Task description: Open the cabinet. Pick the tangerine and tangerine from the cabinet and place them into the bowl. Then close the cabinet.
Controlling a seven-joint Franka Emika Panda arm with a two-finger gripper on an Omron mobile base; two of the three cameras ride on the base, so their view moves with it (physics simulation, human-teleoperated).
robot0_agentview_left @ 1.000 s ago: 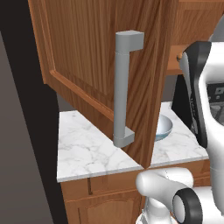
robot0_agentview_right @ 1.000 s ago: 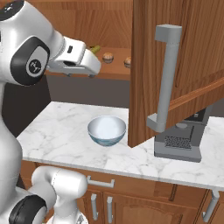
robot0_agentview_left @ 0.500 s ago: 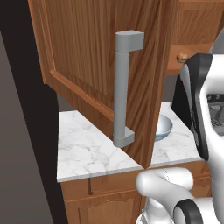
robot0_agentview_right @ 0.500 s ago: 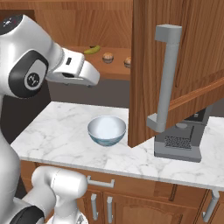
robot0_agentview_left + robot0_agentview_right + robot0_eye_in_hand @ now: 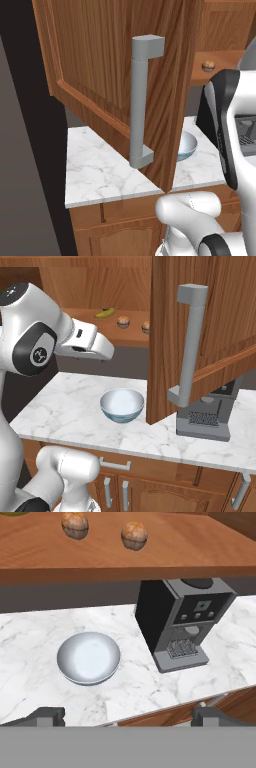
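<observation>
The cabinet stands open, its door swung outward across the right half of the right base view, the grey bar handle facing the camera. On the cabinet shelf, in the upper centre of that view, two tangerines rest apart: one left, the other right and partly hidden by the door edge. A yellow-green fruit lies further left on the shelf. The bowl sits empty on the marble counter, below the shelf. A coffee machine stands right of the bowl. The gripper hangs above the counter with its fingers spread wide, holding nothing.
</observation>
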